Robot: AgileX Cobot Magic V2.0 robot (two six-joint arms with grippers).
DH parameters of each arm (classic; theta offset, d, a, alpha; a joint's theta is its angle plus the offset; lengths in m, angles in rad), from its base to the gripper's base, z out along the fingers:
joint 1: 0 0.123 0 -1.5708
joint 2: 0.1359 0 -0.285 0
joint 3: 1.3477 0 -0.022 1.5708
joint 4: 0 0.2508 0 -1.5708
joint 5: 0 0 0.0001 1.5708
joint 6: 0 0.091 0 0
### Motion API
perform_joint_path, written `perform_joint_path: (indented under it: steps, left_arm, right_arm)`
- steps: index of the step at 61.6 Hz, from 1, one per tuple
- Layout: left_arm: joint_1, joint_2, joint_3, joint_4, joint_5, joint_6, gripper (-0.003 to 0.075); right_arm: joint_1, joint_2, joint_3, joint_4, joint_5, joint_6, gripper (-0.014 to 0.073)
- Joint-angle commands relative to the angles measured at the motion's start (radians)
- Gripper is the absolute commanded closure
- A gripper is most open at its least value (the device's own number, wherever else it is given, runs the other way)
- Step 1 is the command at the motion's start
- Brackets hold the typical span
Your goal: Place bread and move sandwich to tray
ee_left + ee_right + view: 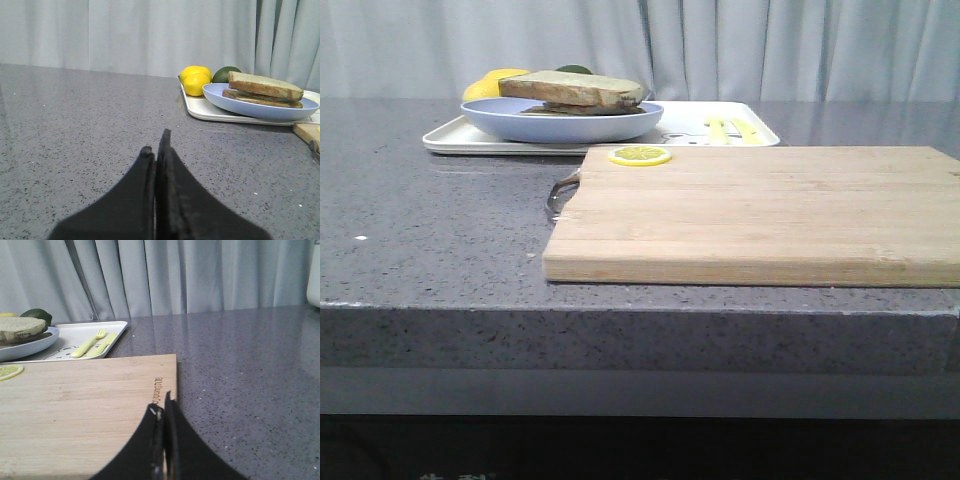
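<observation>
The thick bread (575, 88) lies on top of the sandwich's lower slice (582, 108) on the round pale-blue plate (560, 122). The plate stands on the left half of the white tray (765, 136) at the back of the counter. Both wrist views show the same stack: bread (265, 85), plate (250, 106), tray (200, 109). My left gripper (156, 142) is shut and empty, low over the bare counter, well short of the tray. Equally shut and empty, my right gripper (164, 407) sits over the cutting board's right edge. Neither gripper appears in the front view.
A wooden cutting board (770, 215) with a metal handle (560, 190) lies in front of the tray, a lemon slice (640, 155) at its back left corner. Yellow cutlery (730, 128) rests on the tray's right half. Lemons (196, 80) and an avocado (226, 74) sit behind the plate.
</observation>
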Motion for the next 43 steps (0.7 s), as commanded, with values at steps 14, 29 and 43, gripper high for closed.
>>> perform_joint_path:
  steps: [14, 29, 43]
  left_arm:
    - [0.001, -0.02, 0.002, -0.007, -0.079, 0.0, 0.0741]
    - [0.001, -0.02, 0.002, -0.007, -0.079, 0.0, 0.0741]
    - [0.001, -0.02, 0.002, -0.007, -0.079, 0.0, 0.0741]
  right_arm:
    - [-0.042, -0.02, -0.002, -0.071, -0.072, 0.081, 0.0663]
    - [-0.048, -0.02, -0.002, -0.104, -0.069, 0.076, 0.0663]
    - [-0.048, -0.02, -0.002, -0.104, -0.069, 0.076, 0.0663]
